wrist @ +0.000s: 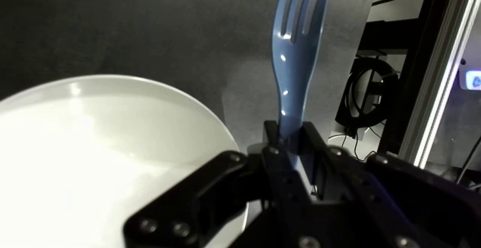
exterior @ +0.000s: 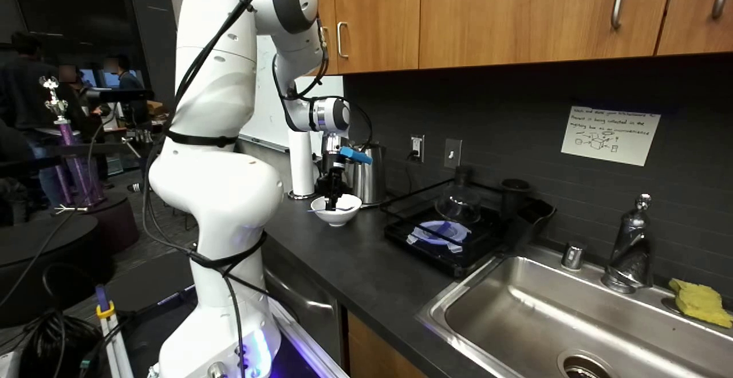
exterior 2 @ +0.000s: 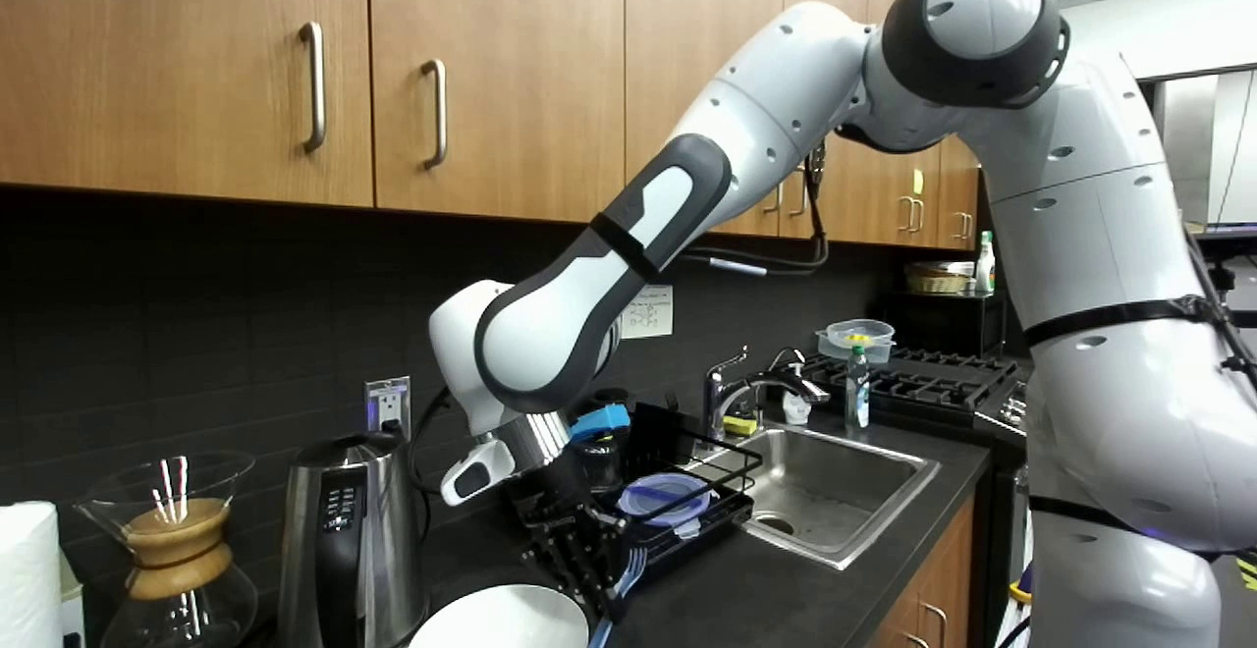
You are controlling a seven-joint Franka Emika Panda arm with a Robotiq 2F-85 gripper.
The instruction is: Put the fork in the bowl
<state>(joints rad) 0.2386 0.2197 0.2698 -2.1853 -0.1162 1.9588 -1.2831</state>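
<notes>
blue four-tined fork [wrist: 296, 62] is clamped in the pincer [wrist: 291, 134]. its long axis runs beside the white bowl [wrist: 112, 139], not over it

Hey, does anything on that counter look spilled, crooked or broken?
No, nothing stands out. I see no spill, and the bowl sits upright on the counter. The fork, clamped in the gripper beside the bowl in the wrist view, has four tines that look whole.

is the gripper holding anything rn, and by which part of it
The gripper holds the blue fork by its handle, where it narrows just behind the tined end.
</notes>
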